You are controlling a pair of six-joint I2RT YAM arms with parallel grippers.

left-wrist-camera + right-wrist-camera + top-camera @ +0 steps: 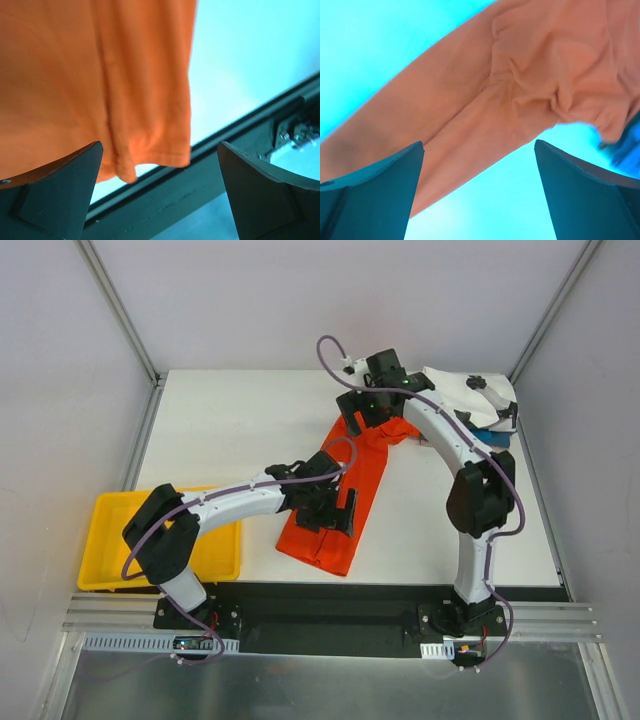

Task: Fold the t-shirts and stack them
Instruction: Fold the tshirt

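The orange-red t-shirt [345,495] lies on the white table as a long narrow strip, running from the far middle toward the near edge. My left gripper [335,510] hovers open over its near half; in the left wrist view the shirt [100,75] and its hem fill the upper left, with the gripper [160,150] empty. My right gripper [362,410] is open over the shirt's far, crumpled end [520,100] and the gripper [479,145] holds nothing. The white t-shirt with black marks [465,395] lies at the far right on top of the teal-blue t-shirt [492,437].
A yellow plastic tray [105,540] sits at the near left, partly under my left arm. The black rail [210,170] along the table's near edge runs just past the orange shirt's hem. Grey walls and frame posts enclose the table.
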